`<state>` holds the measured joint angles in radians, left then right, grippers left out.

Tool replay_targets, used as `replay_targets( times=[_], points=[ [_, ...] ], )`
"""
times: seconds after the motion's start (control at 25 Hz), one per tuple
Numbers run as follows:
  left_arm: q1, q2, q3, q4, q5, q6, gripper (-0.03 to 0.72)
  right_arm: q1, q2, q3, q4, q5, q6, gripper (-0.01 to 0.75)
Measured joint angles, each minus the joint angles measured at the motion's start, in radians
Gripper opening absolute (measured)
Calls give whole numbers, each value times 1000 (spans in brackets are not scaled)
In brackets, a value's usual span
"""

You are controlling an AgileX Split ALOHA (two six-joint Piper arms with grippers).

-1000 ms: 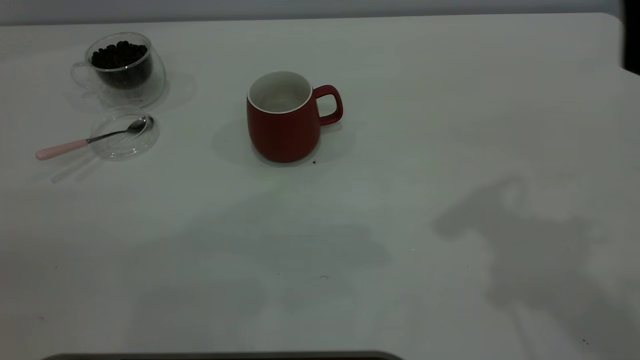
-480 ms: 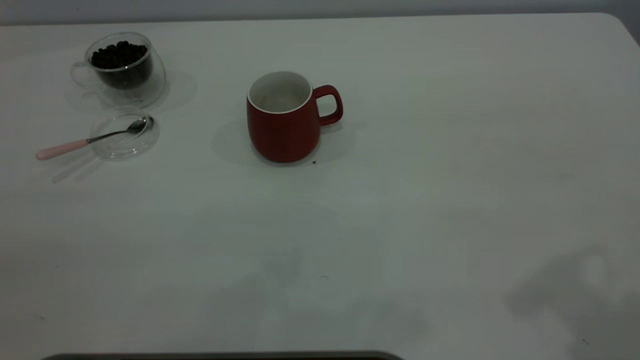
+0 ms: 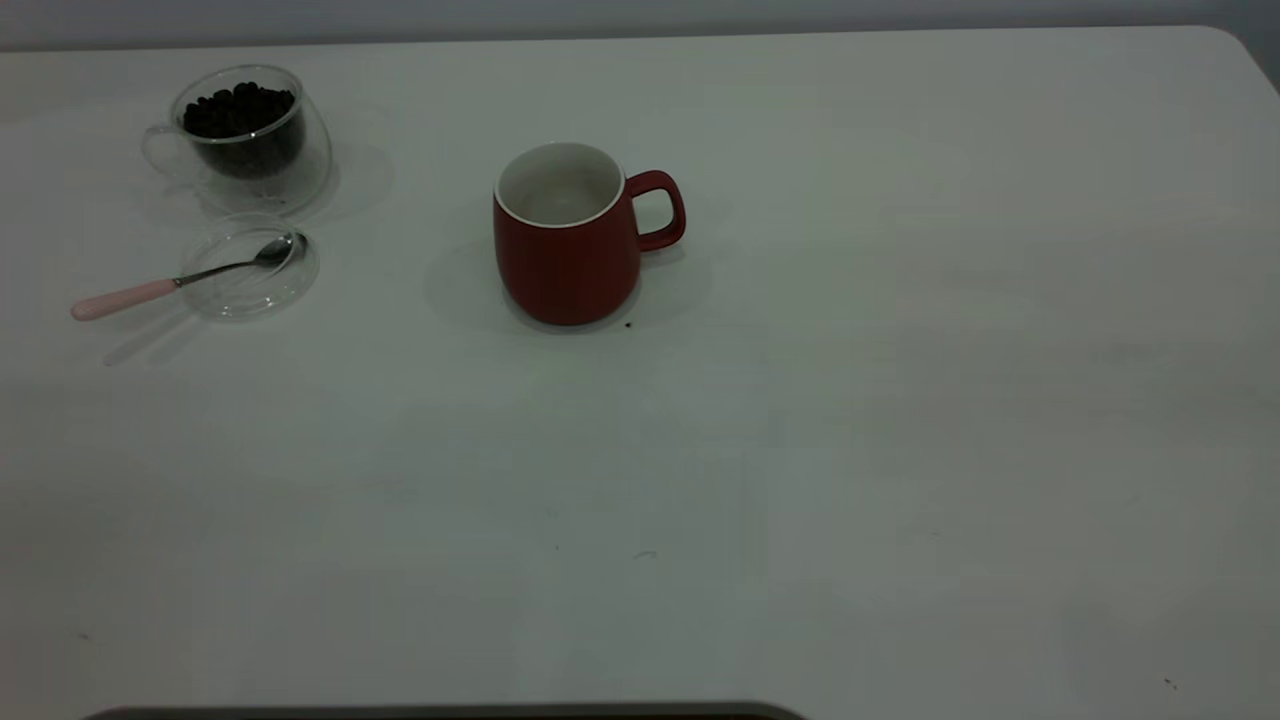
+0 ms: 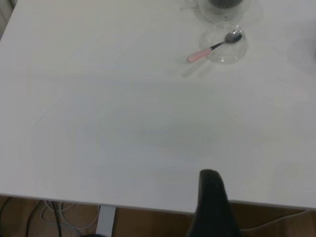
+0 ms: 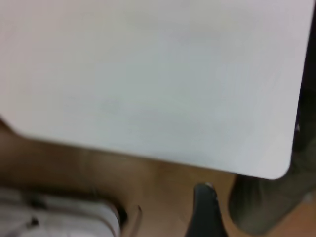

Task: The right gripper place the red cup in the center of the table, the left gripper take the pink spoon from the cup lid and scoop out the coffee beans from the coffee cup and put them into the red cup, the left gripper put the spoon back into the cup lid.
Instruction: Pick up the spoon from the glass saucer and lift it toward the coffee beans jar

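Dark coffee beans point(image 3: 240, 106) are filling the clear glass coffee cup point(image 3: 245, 135); the dark-red ceramic red cup point(image 3: 568, 235) is standing empty.
The pink-handled metal pink spoon point(image 3: 170, 282) is lying in the clear glass cup lid point(image 3: 250, 268), well apart from the black left gripper point(image 4: 213, 205); I cannot tell its grip.

Matt dark-red ceramic red cup point(image 3: 568, 262) with white glazed interior, on the smooth matt white table point(image 3: 900, 400). Clear glossy glass: coffee cup point(image 3: 245, 140), cup lid point(image 3: 250, 272). Pink spoon point(image 3: 180, 280): shiny metal bowl, matt pale pink handle.

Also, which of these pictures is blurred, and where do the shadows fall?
Exterior view: sharp but dim; the red cup casts soft shadows on the table to both sides. Left wrist view: fairly clear; the pink spoon throws a faint shadow. Right wrist view: blurred, only the table's corner and the floor show.
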<state>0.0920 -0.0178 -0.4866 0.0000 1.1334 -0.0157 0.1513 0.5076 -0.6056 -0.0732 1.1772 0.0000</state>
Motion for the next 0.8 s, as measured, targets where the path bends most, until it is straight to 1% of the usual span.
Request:
replay_targets(
  times=[0.12,0.28,0.4,0.52,0.8],
  points=[
    [0,0,0,0,1,0,589,-77,-106,62,17,-22,12,589],
    [0,0,0,0,1,0,589,-146,-228,123,32,-52,15,589],
    [0,0,0,0,1,0,589,-193,-306,136,37,-53,12,589],
    [0,0,0,0,1,0,589,-214,-377,136,43,-54,0,589],
    [0,0,0,0,1,0,589,-214,-459,136,54,-53,-18,589]
  ],
)
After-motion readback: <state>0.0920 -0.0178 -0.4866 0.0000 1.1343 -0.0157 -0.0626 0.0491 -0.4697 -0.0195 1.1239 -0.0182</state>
